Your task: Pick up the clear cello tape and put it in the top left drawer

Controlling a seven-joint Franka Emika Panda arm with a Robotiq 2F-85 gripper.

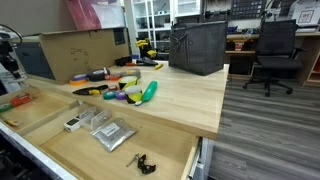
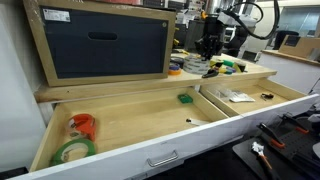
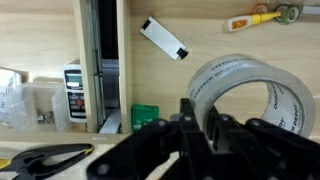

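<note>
In the wrist view my gripper [image 3: 200, 112] is shut on the wall of the clear cello tape [image 3: 250, 95], a wide transparent roll held upright. Under it lies the pale wood floor of the top left drawer [image 3: 200, 40], which is pulled out. In an exterior view the gripper [image 2: 210, 45] hangs above the back of that drawer [image 2: 130, 120]; the tape can be made out there. In the drawer lie a green box [image 3: 145, 115], a black and white strip [image 3: 162, 38] and an orange tape dispenser [image 2: 82, 125] with a green roll [image 2: 72, 150].
A wooden divider [image 3: 100, 60] separates the wider open drawer, which holds a grey foil packet [image 1: 110, 133], a white box [image 1: 72, 123] and a black clip [image 1: 140, 160]. Colourful tools [image 1: 120, 90], a black bag [image 1: 197, 48] and a cardboard box [image 1: 75, 50] stand on the tabletop.
</note>
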